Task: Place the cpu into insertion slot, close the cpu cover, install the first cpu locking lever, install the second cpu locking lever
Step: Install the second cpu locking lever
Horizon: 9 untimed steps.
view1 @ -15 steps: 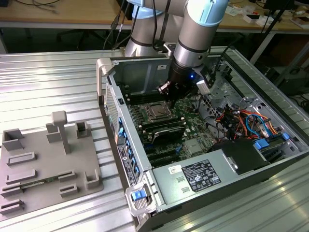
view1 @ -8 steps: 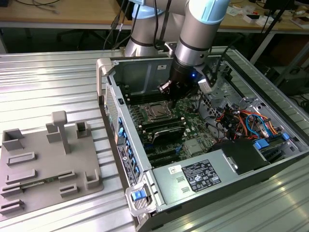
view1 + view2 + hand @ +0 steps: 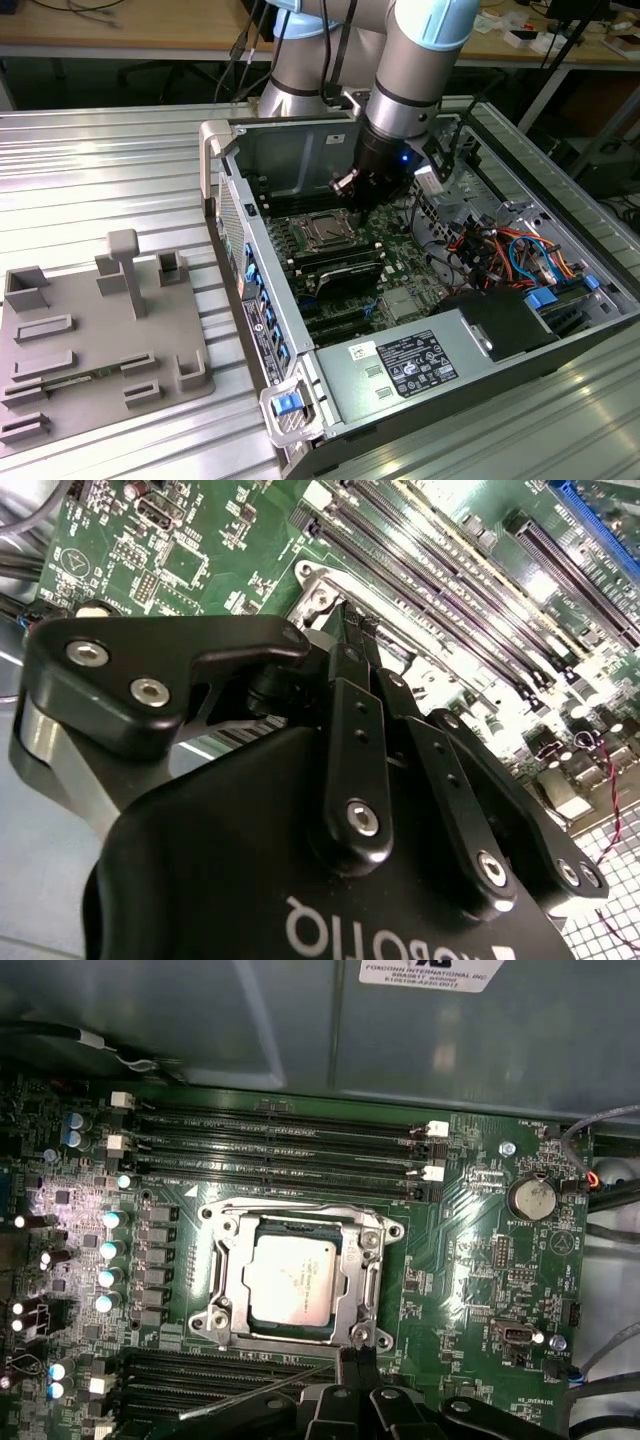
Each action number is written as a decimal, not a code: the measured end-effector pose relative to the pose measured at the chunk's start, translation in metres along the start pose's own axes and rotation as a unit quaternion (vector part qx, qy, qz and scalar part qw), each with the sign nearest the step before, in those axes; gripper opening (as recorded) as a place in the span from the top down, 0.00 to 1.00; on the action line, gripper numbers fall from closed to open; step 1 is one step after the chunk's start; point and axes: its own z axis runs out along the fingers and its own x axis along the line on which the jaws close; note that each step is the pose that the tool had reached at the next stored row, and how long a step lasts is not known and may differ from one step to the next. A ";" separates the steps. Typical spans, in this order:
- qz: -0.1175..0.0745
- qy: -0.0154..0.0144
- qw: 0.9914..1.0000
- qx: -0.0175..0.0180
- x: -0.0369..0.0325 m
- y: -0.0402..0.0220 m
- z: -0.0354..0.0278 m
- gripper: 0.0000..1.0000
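- A grey fixture plate [image 3: 100, 340] with raised blocks is seen at the lower left of the exterior view, on the ribbed metal table [image 3: 100, 170].
- The cpu [image 3: 293, 1278] is seated in the insertion slot [image 3: 232, 1260] at the centre of the first wrist view, with the cpu cover [image 3: 368, 1270] framing it.
- The gripper [image 3: 355, 620] is found with fingers [image 3: 350, 710] pressed together, their tips just beside the socket's edge.
- The open computer case [image 3: 480, 380] occupies the exterior view's right.
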 end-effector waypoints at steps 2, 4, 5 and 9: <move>0.000 0.000 1.000 0.000 0.0001 -0.0010 0.0000 0.89; 0.000 0.000 1.000 0.000 0.0001 -0.0011 0.0000 0.89; 0.000 0.000 1.000 0.000 0.0001 -0.0014 0.0000 0.89; 0.000 0.000 1.000 0.000 0.0004 -0.0048 0.0001 0.89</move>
